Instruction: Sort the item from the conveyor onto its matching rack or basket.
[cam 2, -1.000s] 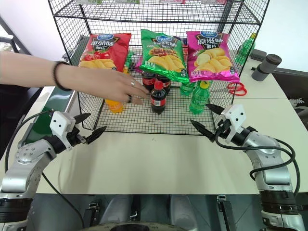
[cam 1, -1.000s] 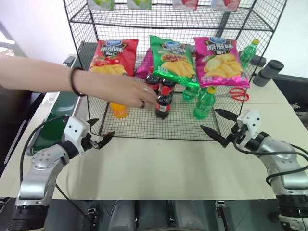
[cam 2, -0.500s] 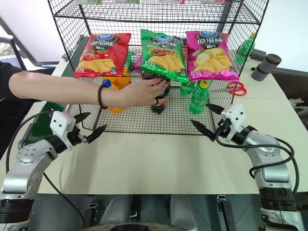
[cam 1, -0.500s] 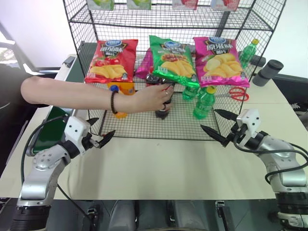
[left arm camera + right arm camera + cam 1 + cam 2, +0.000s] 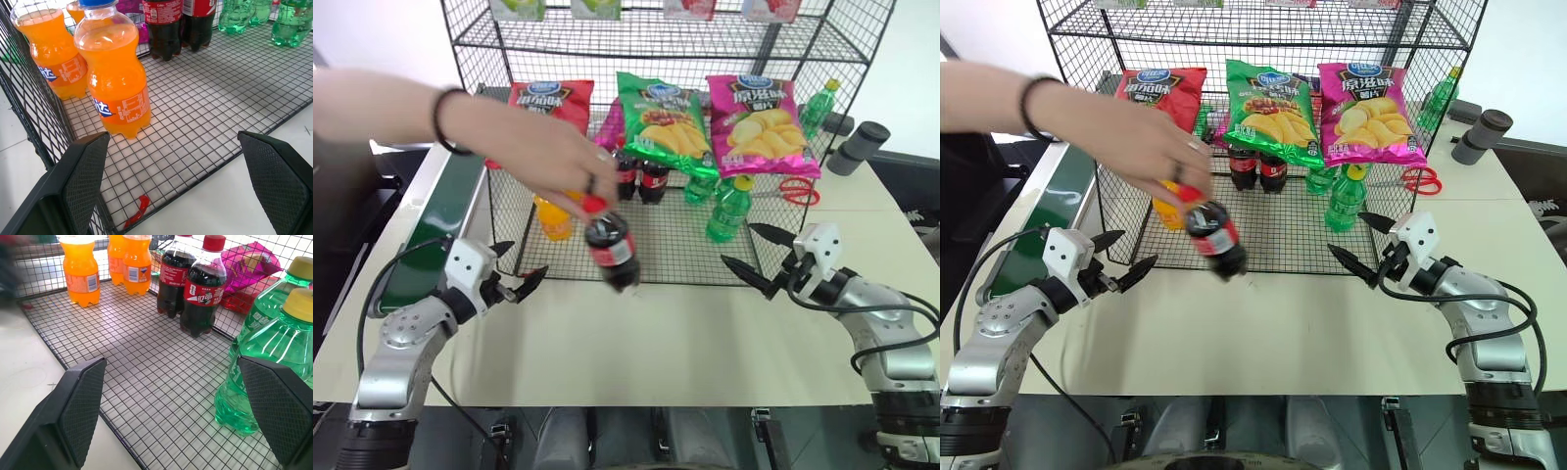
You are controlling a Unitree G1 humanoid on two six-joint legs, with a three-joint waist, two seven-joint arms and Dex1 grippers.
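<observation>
Silver-grey metal arms, rounded at the joints, with black cables looping alongside. Just behind the left gripper (image 5: 520, 285) and the right gripper (image 5: 750, 252), white blocky wrist housings. Black, pointed fingers (image 5: 80, 183), inner pads cross-hatched. On the person's wrist, a dark band (image 5: 440, 119).

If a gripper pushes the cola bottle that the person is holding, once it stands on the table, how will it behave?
The cola bottle looks nearly full, so probably heavy for its size. It is tall on a narrow base, so a high push would likely tip it, and its round body would then roll. Its smooth plastic may slip between fingers.
</observation>
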